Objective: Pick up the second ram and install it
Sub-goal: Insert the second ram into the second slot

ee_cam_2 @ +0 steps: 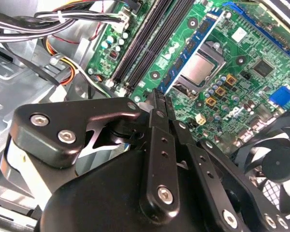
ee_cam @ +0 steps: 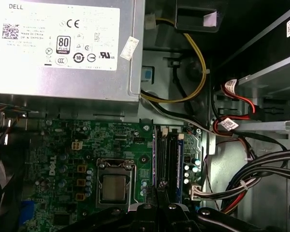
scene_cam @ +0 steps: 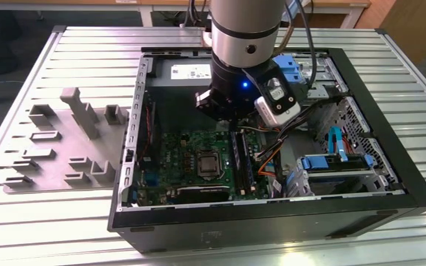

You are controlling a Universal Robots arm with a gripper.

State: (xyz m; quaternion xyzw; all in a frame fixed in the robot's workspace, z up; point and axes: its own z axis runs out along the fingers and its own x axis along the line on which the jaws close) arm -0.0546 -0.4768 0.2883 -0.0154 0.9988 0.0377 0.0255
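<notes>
The second ram (ee_cam_2: 193,46), a dark blue-green stick with black chips, stands in a motherboard slot beside the CPU socket (ee_cam_2: 201,67). In the exterior view the second ram (scene_cam: 248,160) runs lengthwise along the board, below my gripper (scene_cam: 232,123). In the second wrist view my gripper (ee_cam_2: 160,94) is shut, its fingers pressed together. The tips sit just at the stick's near end, and nothing shows between them. Beside the stick lie long black empty slots (ee_cam_2: 145,43). My gripper (ee_cam: 157,198) also hovers over the slot row (ee_cam: 166,159) in the first wrist view.
The open computer case (scene_cam: 272,221) lies on a slatted metal table (scene_cam: 65,221). The power supply (ee_cam: 63,43) and cable bundles (ee_cam: 261,169) crowd the slots. A fan (ee_cam_2: 275,159) sits near the CPU. Grey fixture blocks (scene_cam: 72,138) stand at the exterior view's left.
</notes>
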